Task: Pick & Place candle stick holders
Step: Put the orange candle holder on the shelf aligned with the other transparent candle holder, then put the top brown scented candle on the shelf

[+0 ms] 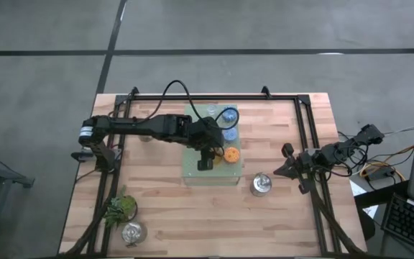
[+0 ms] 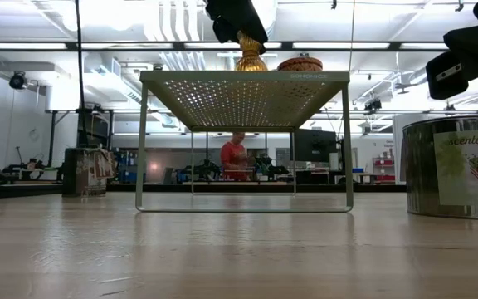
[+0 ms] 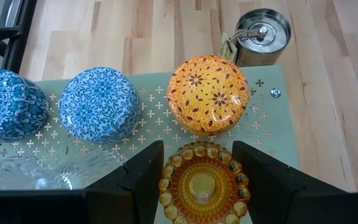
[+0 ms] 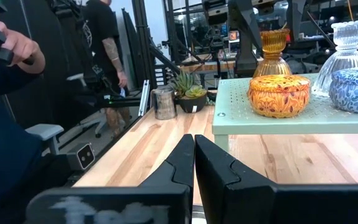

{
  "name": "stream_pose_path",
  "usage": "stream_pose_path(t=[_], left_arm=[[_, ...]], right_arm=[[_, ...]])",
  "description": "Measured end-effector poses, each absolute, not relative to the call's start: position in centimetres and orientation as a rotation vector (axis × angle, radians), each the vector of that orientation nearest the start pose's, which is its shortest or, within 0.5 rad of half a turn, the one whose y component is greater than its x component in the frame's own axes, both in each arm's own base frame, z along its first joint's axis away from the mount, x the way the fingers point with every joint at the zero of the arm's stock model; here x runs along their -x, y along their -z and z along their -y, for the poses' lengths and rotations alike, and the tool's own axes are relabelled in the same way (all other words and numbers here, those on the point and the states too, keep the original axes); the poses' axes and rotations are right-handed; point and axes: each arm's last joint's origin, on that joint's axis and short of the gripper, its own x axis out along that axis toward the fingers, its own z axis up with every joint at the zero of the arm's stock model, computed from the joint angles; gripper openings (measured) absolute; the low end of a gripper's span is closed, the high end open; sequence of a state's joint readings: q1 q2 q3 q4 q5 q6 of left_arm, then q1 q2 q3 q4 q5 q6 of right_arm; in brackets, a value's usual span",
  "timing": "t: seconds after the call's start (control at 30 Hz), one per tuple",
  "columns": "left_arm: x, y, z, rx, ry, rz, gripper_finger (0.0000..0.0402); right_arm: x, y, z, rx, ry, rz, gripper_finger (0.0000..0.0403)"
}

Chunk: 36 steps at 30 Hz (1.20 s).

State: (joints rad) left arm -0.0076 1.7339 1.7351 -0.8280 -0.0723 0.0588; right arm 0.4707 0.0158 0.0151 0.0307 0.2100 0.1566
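Observation:
The pale green perforated board (image 1: 192,173) stands at the table's middle. On it are two blue candle stick holders (image 3: 98,102) (image 3: 5,102), an orange one (image 3: 209,93), clear glass ones (image 3: 17,174) and an amber one (image 3: 204,183). My left gripper (image 1: 207,155) is over the board, slanting down, shut on the amber holder. One silver holder (image 1: 261,185) sits on the table right of the board, another (image 1: 132,232) at the near left. My right gripper (image 4: 194,155) waits shut at the table's right edge. My left gripper has the amber holder's beaded top rim (image 3: 166,180) between its two fingers (image 3: 143,171), one on each side. The fingers come slanting down from the table's left. The holder stands upright with its foot (image 4: 272,68) on the board.
A potted succulent stands at the near left beside the silver holder. A dark frame rail (image 1: 214,96) runs along the far edge and down both sides. Bare wood lies in front of the board. People (image 4: 101,37) stand beyond the table.

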Motion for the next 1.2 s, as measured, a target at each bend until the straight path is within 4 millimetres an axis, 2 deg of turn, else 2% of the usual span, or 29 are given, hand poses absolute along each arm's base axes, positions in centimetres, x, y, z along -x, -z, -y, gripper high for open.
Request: stream_pose_path(t=[0.97, 1.2], left_arm=[[-37.28, -35.36, 0.08, -0.089, -0.036, -0.829, 0.0194], [-37.14, -35.24, 0.08, -0.091, -0.044, -0.848, 0.0238]], right_arm=[[-8.93, -17.03, -3.87, -0.166, -0.263, 0.008, 0.0009], [-8.93, -17.04, -3.87, -0.166, -0.263, 0.008, 0.0009]])
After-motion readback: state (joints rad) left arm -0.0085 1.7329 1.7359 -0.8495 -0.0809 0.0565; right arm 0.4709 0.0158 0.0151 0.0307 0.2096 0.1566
